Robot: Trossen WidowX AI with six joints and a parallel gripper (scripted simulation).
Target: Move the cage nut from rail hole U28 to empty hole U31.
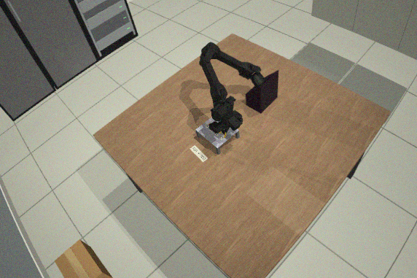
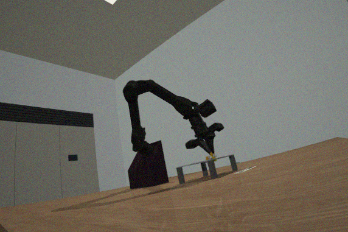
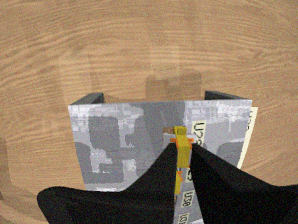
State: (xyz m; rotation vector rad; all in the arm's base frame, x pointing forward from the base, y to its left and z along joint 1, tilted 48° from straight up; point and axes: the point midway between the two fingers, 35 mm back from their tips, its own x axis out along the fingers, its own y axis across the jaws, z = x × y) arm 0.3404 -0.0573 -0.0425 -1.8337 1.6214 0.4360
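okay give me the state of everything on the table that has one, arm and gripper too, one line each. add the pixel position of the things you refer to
Black six-joint arm (image 1: 227, 60) (image 2: 164, 93): bent over, reaching down to the rail plate.
Black parallel-jaw gripper (image 2: 211, 153) (image 3: 181, 148): shut on the yellow cage nut.
Yellow cage nut (image 3: 183, 154): between the fingertips, beside the U28 label.
Grey metal rail plate (image 1: 209, 136) (image 3: 110, 145): raised on legs.
White printed paper strip (image 1: 198, 152) (image 3: 248, 137): flat on the table.
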